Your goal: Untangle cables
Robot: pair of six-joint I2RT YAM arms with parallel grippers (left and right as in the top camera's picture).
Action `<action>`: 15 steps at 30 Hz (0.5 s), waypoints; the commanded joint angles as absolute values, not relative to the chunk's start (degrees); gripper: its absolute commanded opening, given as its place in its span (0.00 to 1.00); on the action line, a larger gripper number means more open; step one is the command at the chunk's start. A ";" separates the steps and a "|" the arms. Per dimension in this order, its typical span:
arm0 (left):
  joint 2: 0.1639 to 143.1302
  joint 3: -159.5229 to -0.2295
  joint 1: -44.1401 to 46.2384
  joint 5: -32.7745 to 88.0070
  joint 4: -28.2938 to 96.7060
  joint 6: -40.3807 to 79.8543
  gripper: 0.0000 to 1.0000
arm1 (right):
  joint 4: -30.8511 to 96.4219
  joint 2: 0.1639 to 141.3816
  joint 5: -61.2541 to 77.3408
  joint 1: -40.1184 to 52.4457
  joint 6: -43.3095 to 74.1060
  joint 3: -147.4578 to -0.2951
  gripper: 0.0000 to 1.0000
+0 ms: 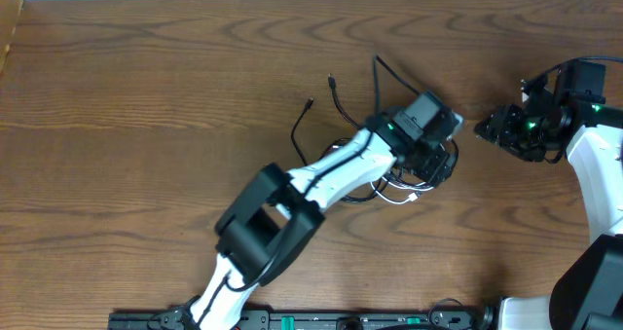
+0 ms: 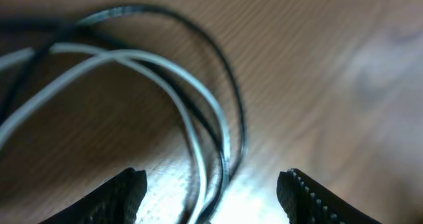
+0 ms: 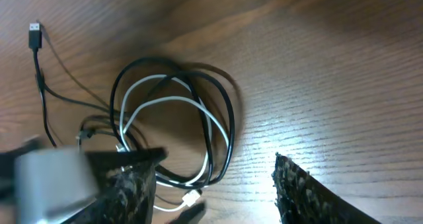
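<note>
The cables lie tangled at the table's middle: black cords (image 1: 336, 101) fan out to the upper left and a white cord (image 1: 401, 197) peeks out below. My left gripper (image 1: 440, 165) hovers low over the tangle; in the left wrist view its jaws (image 2: 215, 194) are open, with a white loop (image 2: 198, 92) and a black loop (image 2: 234, 105) running between them, not gripped. My right gripper (image 1: 485, 130) is open to the right of the tangle. In the right wrist view its jaws (image 3: 215, 187) frame the coil (image 3: 221, 118) and a white plug (image 3: 192, 199); a black USB plug (image 3: 34, 34) lies at the upper left.
The left arm (image 1: 292, 189) stretches diagonally from the front edge to the table's middle. Its gripper body (image 3: 49, 178) shows at the left of the right wrist view. The right arm (image 1: 594, 165) stands at the right edge. The wooden table (image 1: 146, 126) ends at a pale wall behind.
</note>
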State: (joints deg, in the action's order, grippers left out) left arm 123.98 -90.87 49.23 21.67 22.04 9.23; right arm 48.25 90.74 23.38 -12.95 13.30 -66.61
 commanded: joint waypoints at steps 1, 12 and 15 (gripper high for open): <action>126.23 -90.17 49.17 18.74 21.52 9.78 0.68 | 48.71 90.87 23.92 -13.04 11.88 -67.35 0.54; 128.40 -90.17 51.20 16.47 18.63 9.74 0.62 | 49.34 90.87 23.92 -13.02 11.00 -67.35 0.54; 128.62 -90.17 52.25 12.10 18.74 9.74 0.56 | 49.80 90.87 23.92 -13.02 10.04 -67.35 0.54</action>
State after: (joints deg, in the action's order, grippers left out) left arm 127.15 -90.67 50.98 16.82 18.85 9.39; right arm 49.43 90.74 23.38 -12.95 11.84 -66.61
